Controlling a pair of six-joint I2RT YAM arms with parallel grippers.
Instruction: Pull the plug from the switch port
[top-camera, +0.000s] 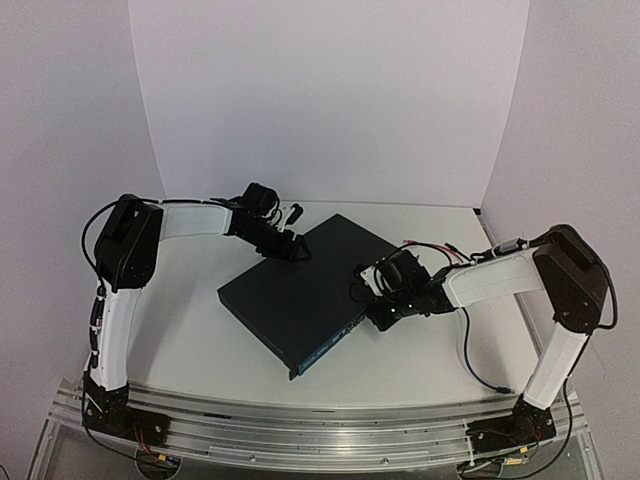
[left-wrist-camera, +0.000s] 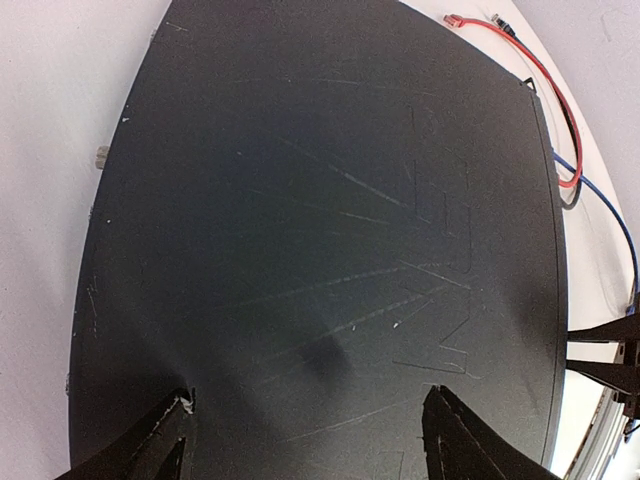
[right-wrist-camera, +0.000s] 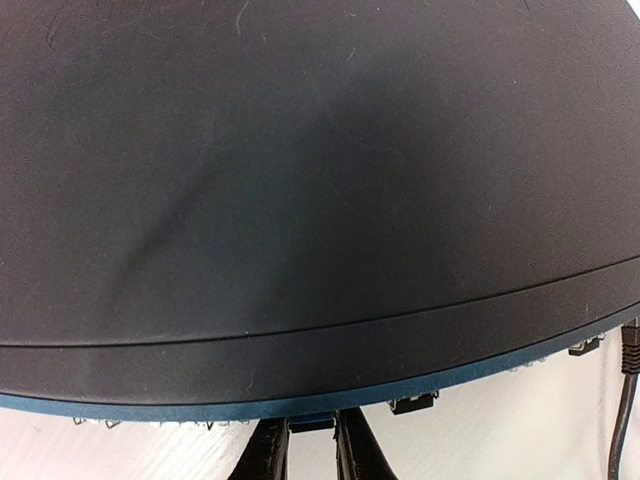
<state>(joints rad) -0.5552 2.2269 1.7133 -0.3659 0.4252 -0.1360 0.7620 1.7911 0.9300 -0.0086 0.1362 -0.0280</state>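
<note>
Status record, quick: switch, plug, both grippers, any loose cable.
switch: flat on the table, skewed, port face toward the right arm
plug: small blue piece at the port face, between the right fingers; whether it is seated or freed cannot be told
left gripper: open, fingers spread over the switch top
right gripper: fingers narrowed on the plug
red cable: loose on the table beside the switch

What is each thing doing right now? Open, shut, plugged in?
switch: lying flat on the table.
blue plug: at the switch's socket edge, seemingly still in.
right gripper: shut on the blue plug.
left gripper: open, fingers spread over the switch's top.
red cable: loose on the table, end unplugged.
</note>
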